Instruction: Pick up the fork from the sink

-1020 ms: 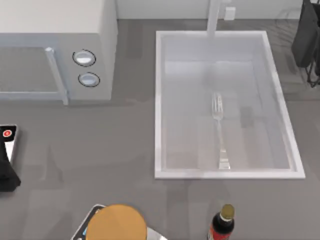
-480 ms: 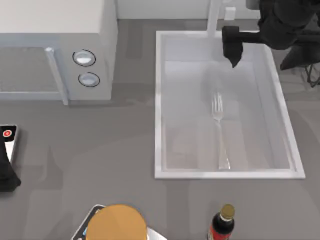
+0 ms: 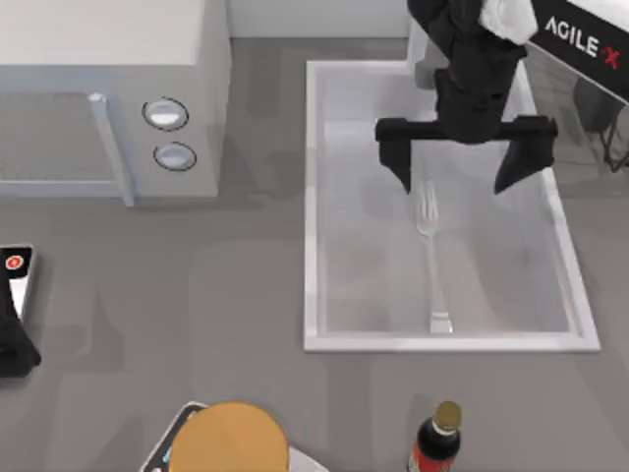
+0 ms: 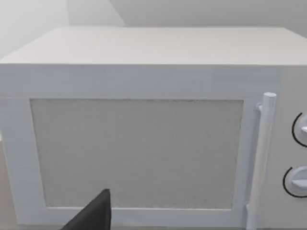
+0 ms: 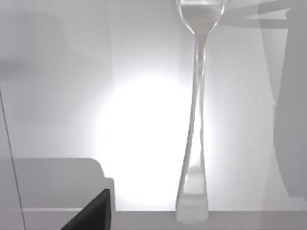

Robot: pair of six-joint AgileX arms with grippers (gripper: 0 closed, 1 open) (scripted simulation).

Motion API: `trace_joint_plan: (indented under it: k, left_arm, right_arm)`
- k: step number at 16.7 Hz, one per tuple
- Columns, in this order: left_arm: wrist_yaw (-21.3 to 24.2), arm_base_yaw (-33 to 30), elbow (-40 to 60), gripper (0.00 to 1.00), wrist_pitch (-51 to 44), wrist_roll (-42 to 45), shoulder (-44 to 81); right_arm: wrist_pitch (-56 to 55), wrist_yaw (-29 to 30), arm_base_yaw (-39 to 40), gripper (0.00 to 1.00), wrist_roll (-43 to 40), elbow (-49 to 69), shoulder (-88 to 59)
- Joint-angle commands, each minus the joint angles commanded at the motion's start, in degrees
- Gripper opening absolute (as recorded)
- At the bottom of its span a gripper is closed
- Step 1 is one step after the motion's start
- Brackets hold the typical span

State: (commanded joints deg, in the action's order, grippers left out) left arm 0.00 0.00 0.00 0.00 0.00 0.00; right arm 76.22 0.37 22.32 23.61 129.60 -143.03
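The fork lies flat on the floor of the sink, tines toward the faucet and handle toward the front rim. My right gripper hangs open over the basin's back half. Its two fingers are spread wide to either side of the tines and are not touching the fork. In the right wrist view the fork runs along the pale basin floor, with one dark finger at the edge. My left arm stays parked at the table's left edge. One finger of its open gripper shows before the microwave door.
A white microwave with two dials stands at the back left. The pale faucet rises at the sink's back rim. A dark bottle and a round orange-brown object sit near the front edge. A small white device lies far left.
My right arm has swung in from the back right corner to over the sink. Its fingers now stand spread above the fork's tines. The fork and the left arm have not moved.
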Motion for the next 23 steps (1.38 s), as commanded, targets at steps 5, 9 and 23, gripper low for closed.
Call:
trace_joint_plan:
  k: [5,9,23]
  left_arm:
    - [0.00,0.00,0.00,1.00,0.00,0.00,0.00]
    - [0.00,0.00,0.00,1.00,0.00,0.00,0.00]
    - [0.00,0.00,0.00,1.00,0.00,0.00,0.00]
  right_arm:
    - [0.30,0.00,0.09,1.00,0.10,0.50,-0.55]
    - [-2.07,0.00,-0.21,1.00,0.05,-1.30,-1.44]
    - [-25.04,0.14,0.16,1.00,0.25,-14.86,-10.53]
